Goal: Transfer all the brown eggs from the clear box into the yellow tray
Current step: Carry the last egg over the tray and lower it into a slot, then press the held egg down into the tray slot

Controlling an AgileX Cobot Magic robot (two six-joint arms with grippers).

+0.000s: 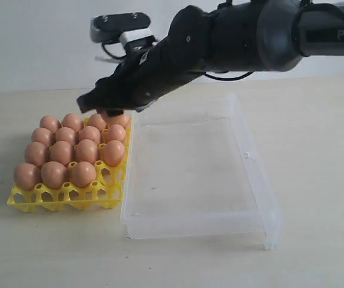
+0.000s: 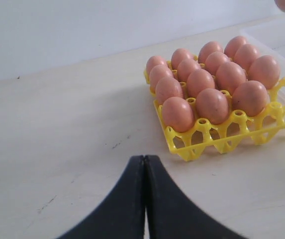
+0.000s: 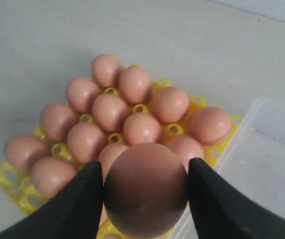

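the right hand [image 3: 144, 199] grasps one brown egg [image 3: 144, 181] between its two black fingers [image 3: 82, 204] and holds it in the air above the yellow tray [image 1: 63, 199], near the tray's edge that faces the clear box [image 1: 196, 225]. the other brown eggs [image 1: 60, 153] sit in the tray's cups and fill most of them; the near corner cup beside the box shows bare yellow. the box lies on the table [image 1: 316, 138] just beside the tray. the left hand [image 2: 144, 160] hangs over the table apart from the tray, clenched on nothing.
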